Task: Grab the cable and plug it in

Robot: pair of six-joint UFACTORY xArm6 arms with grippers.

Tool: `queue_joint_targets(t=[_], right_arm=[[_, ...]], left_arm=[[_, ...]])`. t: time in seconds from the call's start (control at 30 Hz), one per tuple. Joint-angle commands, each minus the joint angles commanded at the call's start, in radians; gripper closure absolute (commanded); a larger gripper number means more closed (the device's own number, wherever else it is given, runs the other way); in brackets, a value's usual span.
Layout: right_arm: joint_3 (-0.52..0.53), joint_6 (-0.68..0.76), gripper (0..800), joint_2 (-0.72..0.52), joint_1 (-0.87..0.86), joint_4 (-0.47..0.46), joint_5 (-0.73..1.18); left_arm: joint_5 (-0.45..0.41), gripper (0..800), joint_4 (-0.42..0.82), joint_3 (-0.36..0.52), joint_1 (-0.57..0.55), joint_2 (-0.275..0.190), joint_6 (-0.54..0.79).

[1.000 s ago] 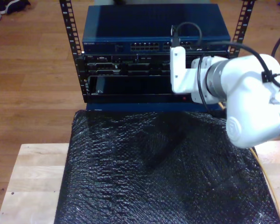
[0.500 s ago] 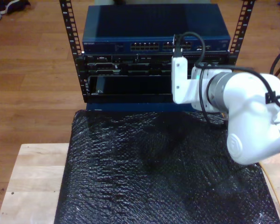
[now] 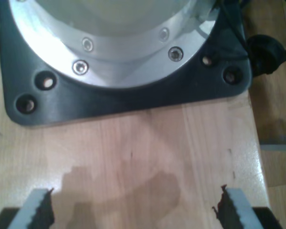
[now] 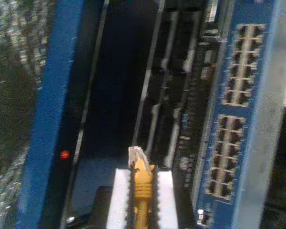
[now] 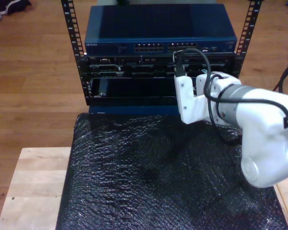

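My second gripper (image 4: 142, 188) has its fingers (image 4: 121, 200) closed on the cable (image 4: 142, 183), low centre of the second wrist view. Long axis runs straight out toward the rack; the clear plug (image 4: 135, 153) leads, short of the switch (image 4: 238, 124). Step: approach to insertion. Next: align plug with a port. My first gripper (image 3: 133, 210) hangs open above the counter (image 3: 148, 157).

A white arm (image 5: 259, 129) reaches from the exterior view's right toward the blue switch (image 5: 161, 45) in the rack (image 5: 74, 48).
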Motion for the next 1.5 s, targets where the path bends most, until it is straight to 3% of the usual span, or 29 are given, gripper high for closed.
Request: queue_joint_targets(t=[0.3,0.5,1.3,1.5], right_arm=[[-0.061,-0.002,800,0.058,-0.002,-0.002,-0.009],[-0.069,0.005,800,0.164,-0.014,0.002,-0.321],[-0.176,0.008,800,0.358,-0.06,0.074,-0.563],[-0.212,0.002,800,0.442,-0.055,0.137,-0.657]], left_arm=[[0.0,0,0.0,0.0,0.0,0.0,0.0],[0.0,0,0.0,0.0,0.0,0.0,0.0],[0.0,0,0.0,0.0,0.0,0.0,0.0],[0.0,0,0.0,0.0,0.0,0.0,0.0]])
